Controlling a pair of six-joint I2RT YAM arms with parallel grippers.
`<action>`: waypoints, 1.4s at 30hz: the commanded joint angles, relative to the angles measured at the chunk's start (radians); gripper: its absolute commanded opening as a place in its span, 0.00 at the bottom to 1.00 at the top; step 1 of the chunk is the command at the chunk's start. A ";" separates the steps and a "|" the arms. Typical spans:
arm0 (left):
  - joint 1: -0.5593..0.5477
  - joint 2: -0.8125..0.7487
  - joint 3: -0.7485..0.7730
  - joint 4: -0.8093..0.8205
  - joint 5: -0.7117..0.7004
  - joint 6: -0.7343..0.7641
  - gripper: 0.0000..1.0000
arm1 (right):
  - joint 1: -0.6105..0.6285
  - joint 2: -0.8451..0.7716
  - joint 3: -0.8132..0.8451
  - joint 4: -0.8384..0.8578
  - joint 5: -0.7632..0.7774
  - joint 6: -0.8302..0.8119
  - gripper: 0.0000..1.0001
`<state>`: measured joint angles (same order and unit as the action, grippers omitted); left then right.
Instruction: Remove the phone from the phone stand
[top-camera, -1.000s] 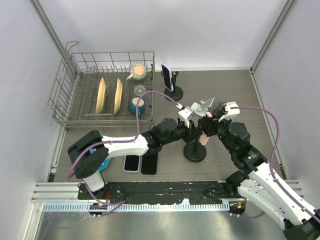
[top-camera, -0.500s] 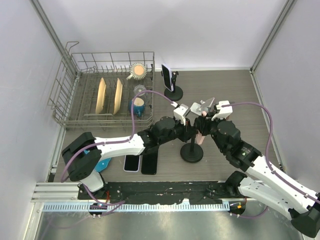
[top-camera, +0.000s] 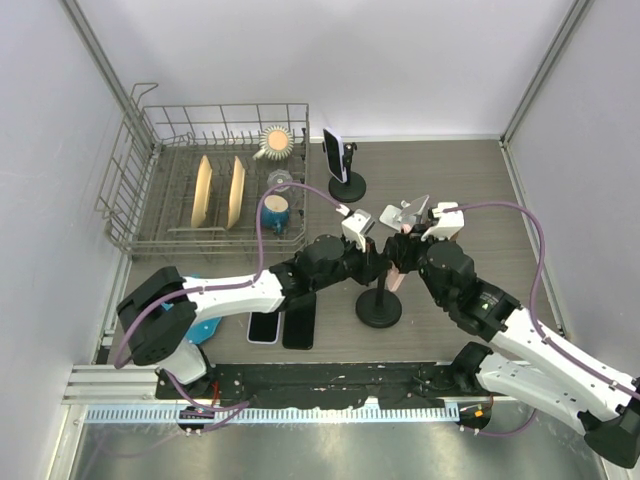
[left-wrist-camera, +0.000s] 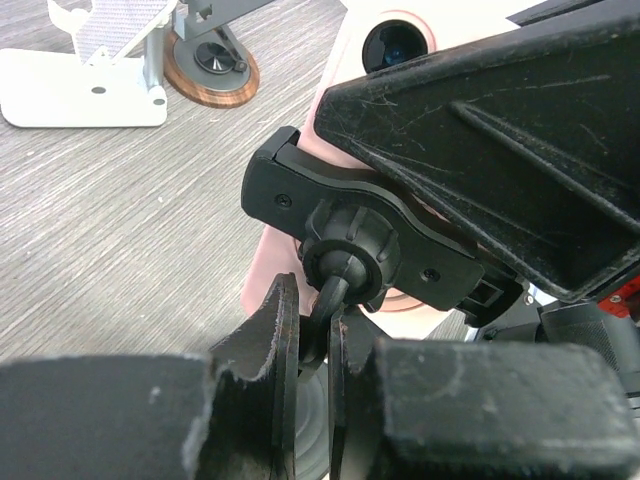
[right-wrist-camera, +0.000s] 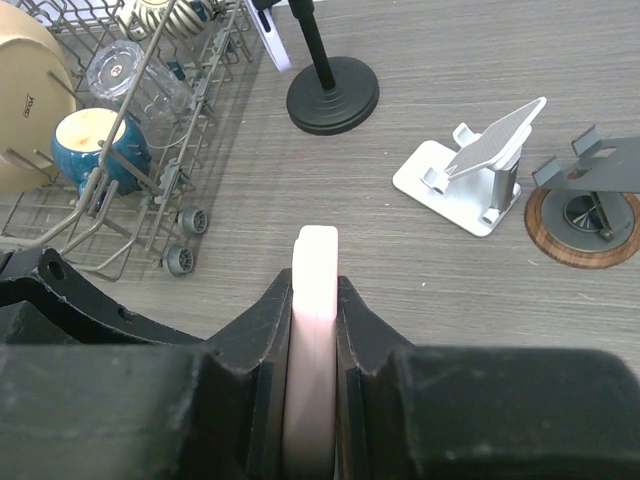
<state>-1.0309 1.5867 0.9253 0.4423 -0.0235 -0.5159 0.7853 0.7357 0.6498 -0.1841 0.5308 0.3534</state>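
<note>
A pink phone (top-camera: 397, 272) sits in the clamp (left-wrist-camera: 370, 240) of a black phone stand whose round base (top-camera: 379, 309) rests on the table's middle. My left gripper (top-camera: 372, 264) is shut on the stand's thin neck just below the clamp's ball joint, as the left wrist view (left-wrist-camera: 318, 325) shows. My right gripper (top-camera: 405, 258) is shut on the phone's edge, its fingers flat against both faces (right-wrist-camera: 314, 300). The phone's pink top edge (right-wrist-camera: 315, 265) sticks out past the fingertips. Its back and camera lens (left-wrist-camera: 345, 90) show above the clamp.
A wire dish rack (top-camera: 150, 215) with plates and cups stands at the back left. Another black stand (top-camera: 345, 170) holds a phone behind it. A white stand (right-wrist-camera: 470, 170) and a wood-based stand (right-wrist-camera: 585, 210) sit at mid right. Two phones (top-camera: 264, 326) (top-camera: 299, 326) lie flat near the front.
Both grippers and the stand with the pink phone have shifted a little to the left. Both grips stayed shut.
</note>
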 joint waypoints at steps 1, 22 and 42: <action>0.193 -0.051 -0.032 0.018 -0.512 -0.010 0.00 | 0.042 -0.024 0.042 -0.326 0.073 0.038 0.01; 0.014 -0.126 -0.103 0.119 -0.601 0.122 0.00 | 0.037 0.113 0.117 -0.448 0.442 0.222 0.01; -0.075 -0.103 -0.181 0.249 -0.567 0.146 0.00 | -0.023 0.068 0.096 -0.214 0.350 0.059 0.01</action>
<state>-1.1023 1.5021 0.7609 0.6029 -0.5900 -0.3885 0.7647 0.8867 0.7486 -0.5583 0.8940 0.5095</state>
